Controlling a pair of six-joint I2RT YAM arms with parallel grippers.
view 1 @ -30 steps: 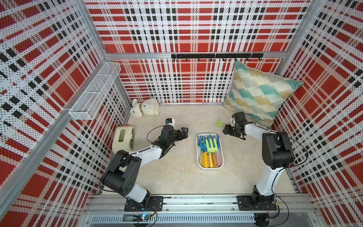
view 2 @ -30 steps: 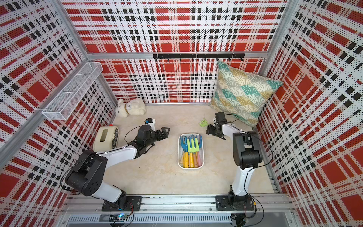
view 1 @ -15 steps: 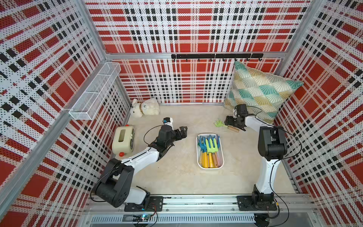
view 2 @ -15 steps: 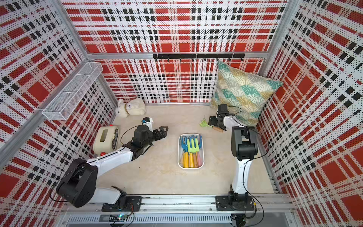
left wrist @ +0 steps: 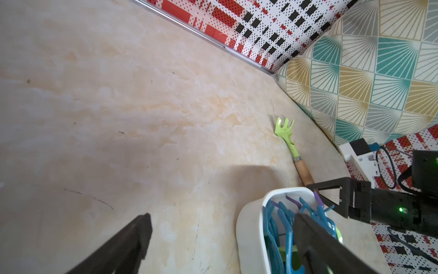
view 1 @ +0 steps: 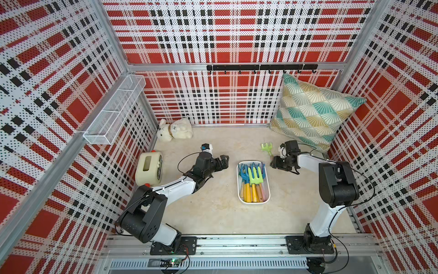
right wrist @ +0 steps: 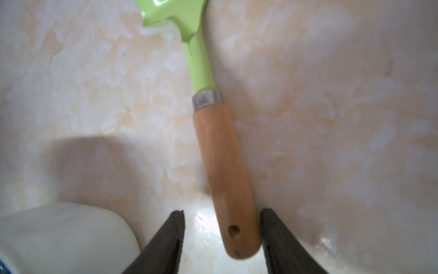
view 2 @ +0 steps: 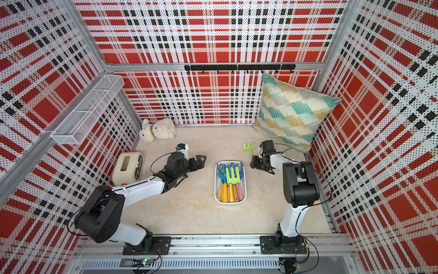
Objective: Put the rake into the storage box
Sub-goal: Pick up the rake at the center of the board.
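Note:
The rake (view 1: 267,148) (view 2: 249,147) has a light green head and a wooden handle and lies flat on the floor behind the storage box (view 1: 237,185) (view 2: 215,187). That white tub holds several blue and green toy tools. My right gripper (right wrist: 220,213) (view 1: 275,163) is low over the floor and open, with the end of the rake's handle (right wrist: 225,178) between its jaws. One finger (right wrist: 279,237) touches the handle's side and the other (right wrist: 166,237) stands clear of it. My left gripper (left wrist: 221,217) (view 1: 224,160) hangs wide open and empty to the left of the box.
A patterned pillow (view 1: 315,111) leans in the back right corner, close behind the right arm. A cream boxy toy (view 1: 149,168) and a plush animal (view 1: 175,130) sit at the left. A wire-mesh basket (view 1: 113,113) hangs on the left wall.
My right gripper has drawn back along the rake to the end of its handle, and its jaws have narrowed around it. The rake has turned a little, its handle now pointing more toward the front. The left arm has barely moved.

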